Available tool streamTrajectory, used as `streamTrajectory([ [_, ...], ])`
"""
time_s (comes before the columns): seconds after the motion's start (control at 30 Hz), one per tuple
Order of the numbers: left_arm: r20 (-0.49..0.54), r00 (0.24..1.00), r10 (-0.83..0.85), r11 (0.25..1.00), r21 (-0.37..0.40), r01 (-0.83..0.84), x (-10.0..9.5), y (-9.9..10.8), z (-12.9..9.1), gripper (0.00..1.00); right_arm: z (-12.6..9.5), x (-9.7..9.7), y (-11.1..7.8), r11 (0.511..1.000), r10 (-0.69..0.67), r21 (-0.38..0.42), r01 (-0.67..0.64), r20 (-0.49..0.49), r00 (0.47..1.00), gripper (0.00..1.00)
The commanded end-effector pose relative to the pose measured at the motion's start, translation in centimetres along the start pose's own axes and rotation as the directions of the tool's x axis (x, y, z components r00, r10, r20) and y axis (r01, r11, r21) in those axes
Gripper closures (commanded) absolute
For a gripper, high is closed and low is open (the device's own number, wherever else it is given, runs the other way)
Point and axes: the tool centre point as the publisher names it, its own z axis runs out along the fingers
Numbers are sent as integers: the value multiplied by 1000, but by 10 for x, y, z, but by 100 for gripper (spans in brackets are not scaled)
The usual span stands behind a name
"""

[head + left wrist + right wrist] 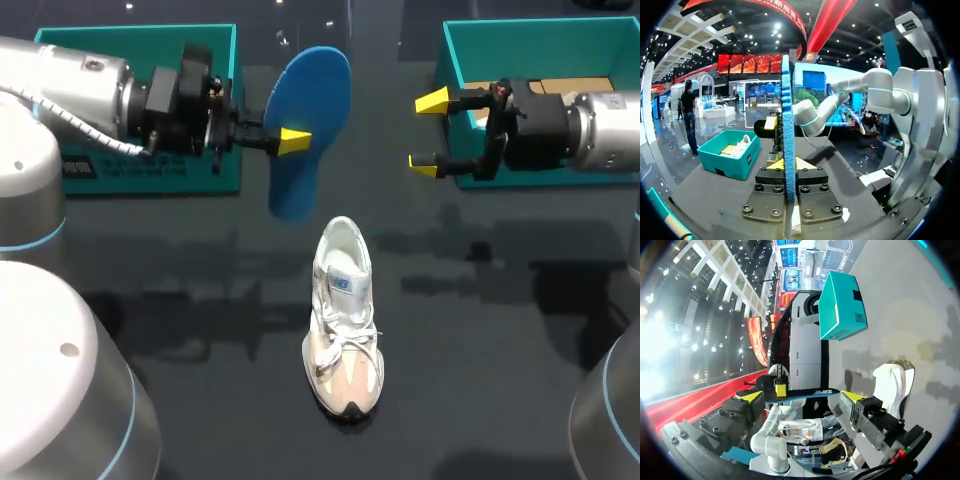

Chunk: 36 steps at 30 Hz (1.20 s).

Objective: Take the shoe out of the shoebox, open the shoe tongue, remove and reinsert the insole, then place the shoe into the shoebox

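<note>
A white and beige shoe [345, 320] stands on the black table, toe toward the front edge. My left gripper [290, 140] is shut on a blue insole [305, 120], held in the air above the table behind the shoe. In the left wrist view the insole [787, 125] stands edge-on between the fingers. My right gripper [428, 132] hangs open to the right of the insole, apart from it, in front of the open teal shoebox [455, 60]. In the right wrist view the insole [805, 392] lies ahead of the open right gripper [802, 396], with the shoe [892, 385] beside it.
A second teal box [150, 175] sits at the back left under my left arm, also seen as the teal box [840, 305]. The shoebox [730, 155] holds white paper. Bare black table surrounds the shoe on all sides.
</note>
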Motion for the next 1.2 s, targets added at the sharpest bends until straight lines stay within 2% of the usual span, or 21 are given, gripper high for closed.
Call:
streamTrajectory([
  [0.03, -180, 746, -642, 763, -45, 645, -4, -3, -3, 100, 1, 0, 0, 1000, 0, -1, 0, 1, 1000, 0],
  [0.4, -180, 746, -642, 763, -45, 645, -4, -3, -3, 100, 1, 0, 0, 1000, 0, -1, 0, 1, 1000, 0],
  [0.5, -168, 546, -821, 565, -91, 820, -12, 1, -1, 100, 1, 0, 0, 1000, 0, -1, 0, 1, 1000, 0],
  [0.53, -167, 524, -835, 541, -85, 836, -15, 2, 0, 100, 1, 0, 0, 1000, 0, -1, 0, 1, 1000, 0],
  [0.67, -140, 290, -947, 303, -76, 950, -25, 8, 5, 100, 1, 0, 0, 1000, 0, -1, 0, 1, 1000, 0],
  [0.77, -121, 175, -977, 183, -54, 982, -28, 11, 11, 100, 1, 0, 0, 1000, 0, -1, 0, 1, 1000, 0],
  [0.97, -93, 55, -994, 55, 7, 998, -30, 25, 25, 100, 1, 0, 0, 1000, 0, -1, 0, 1, 1000, 0],
  [1.2, -88, -122, -989, -128, 58, 990, -39, 41, 38, 100, 1, 0, 0, 1000, 0, -1, 0, 1, 1000, 0],
])
